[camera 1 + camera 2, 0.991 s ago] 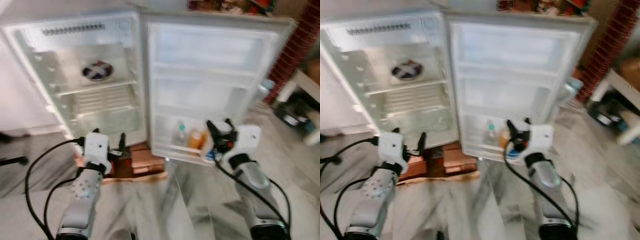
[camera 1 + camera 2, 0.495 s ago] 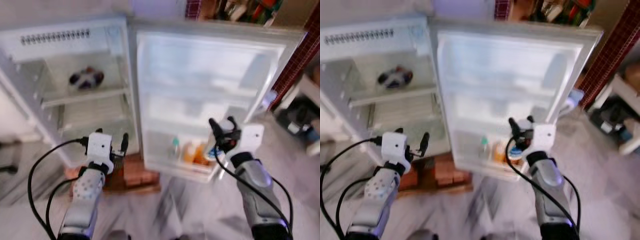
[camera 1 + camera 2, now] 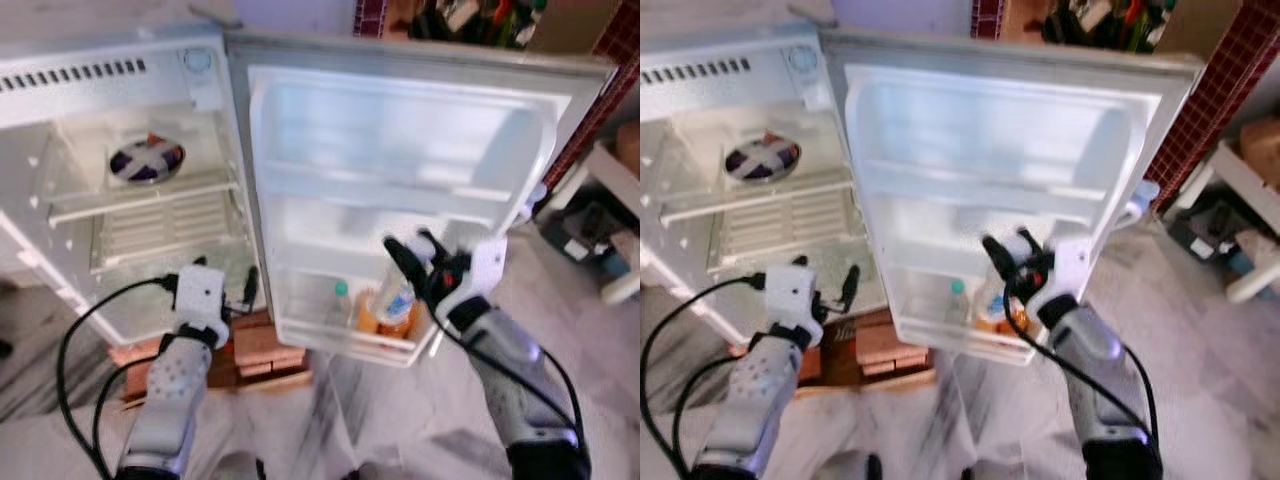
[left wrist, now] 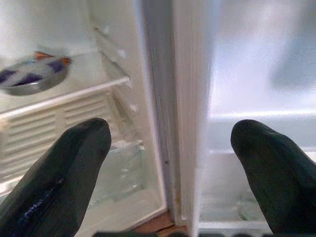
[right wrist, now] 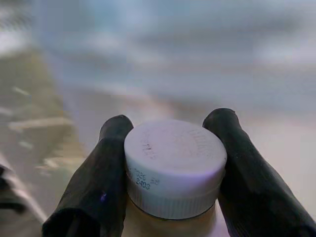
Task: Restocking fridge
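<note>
Now | right pincer (image 3: pixel 415 250) clamps white-capped bottle (image 5: pixel 174 168) near fridge door's (image 3: pixel 400 130) bottom rack (image 3: pixel 345 338), likely for shelving beside bottles there | left pincer (image 4: pixel 168 163) gapes empty, facing the hinge edge.

The fridge (image 3: pixel 230 190) interior was smooth, glossy white plastic. The bowl (image 4: pixel 30 78) looked like shiny metal. The bottle's cap (image 5: pixel 175 163) was matt white plastic with printed digits. The right gripper (image 5: pixel 170 173) had matt black, rubbery-looking fingers (image 5: pixel 96 182). The floor (image 3: pixel 400 420) looked polished, veined like marble.
</note>
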`<state>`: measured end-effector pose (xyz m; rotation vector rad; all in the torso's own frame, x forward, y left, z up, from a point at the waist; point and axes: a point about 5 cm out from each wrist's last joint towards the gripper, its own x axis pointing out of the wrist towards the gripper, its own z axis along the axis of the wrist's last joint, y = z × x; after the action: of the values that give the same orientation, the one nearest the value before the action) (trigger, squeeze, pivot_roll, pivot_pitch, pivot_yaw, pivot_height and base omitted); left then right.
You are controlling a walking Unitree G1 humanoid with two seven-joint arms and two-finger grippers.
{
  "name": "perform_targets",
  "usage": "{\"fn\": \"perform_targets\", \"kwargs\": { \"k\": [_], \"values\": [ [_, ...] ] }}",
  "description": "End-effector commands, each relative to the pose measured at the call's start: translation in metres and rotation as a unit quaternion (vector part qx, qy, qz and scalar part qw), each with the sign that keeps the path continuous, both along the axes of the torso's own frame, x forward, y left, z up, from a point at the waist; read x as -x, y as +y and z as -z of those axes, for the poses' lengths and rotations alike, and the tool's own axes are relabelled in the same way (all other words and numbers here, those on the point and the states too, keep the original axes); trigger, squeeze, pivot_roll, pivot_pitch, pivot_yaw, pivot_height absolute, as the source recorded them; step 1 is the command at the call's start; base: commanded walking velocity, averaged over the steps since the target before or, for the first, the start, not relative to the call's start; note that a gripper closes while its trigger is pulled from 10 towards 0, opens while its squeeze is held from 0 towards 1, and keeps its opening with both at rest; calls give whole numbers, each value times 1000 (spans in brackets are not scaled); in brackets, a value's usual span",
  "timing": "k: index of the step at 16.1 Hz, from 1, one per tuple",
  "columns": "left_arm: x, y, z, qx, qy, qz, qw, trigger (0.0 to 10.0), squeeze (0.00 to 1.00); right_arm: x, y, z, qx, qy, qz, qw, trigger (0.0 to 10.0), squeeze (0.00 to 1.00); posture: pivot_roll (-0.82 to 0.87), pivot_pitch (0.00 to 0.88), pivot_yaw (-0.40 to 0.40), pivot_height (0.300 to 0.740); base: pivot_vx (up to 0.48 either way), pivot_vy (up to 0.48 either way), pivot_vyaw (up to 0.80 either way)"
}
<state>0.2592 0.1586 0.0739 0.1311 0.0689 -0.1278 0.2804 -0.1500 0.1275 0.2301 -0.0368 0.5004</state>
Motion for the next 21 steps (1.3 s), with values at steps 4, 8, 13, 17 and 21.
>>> {"fn": "perform_targets", "kwargs": {
  "k": [4,8,13,17,21],
  "values": [
    [2,0,2,-4,9,5,1000,10000,0,-8,10,-77,-64,-102,-99,988,10000,0,83,70,-56,740,0,0,0],
    [3,-1,2,-3,9,7,1000,10000,0,-25,-9,-121,-80,-174,-6,981,10000,0,85,69,-57,740,0,0,0],
    [3,-3,3,-2,9,7,1000,10000,0,-45,-51,-128,42,-214,213,952,10000,0,87,69,-64,740,0,0,0],
    [4,-3,3,-2,9,4,1000,10000,0,-53,-57,-105,122,-198,273,933,10000,0,90,72,-70,740,0,0,0],
    [4,-3,3,-3,10,2,1000,10000,0,-60,-70,-86,185,-156,316,917,10000,0,95,71,-70,740,0,0,0]
  ]
}}
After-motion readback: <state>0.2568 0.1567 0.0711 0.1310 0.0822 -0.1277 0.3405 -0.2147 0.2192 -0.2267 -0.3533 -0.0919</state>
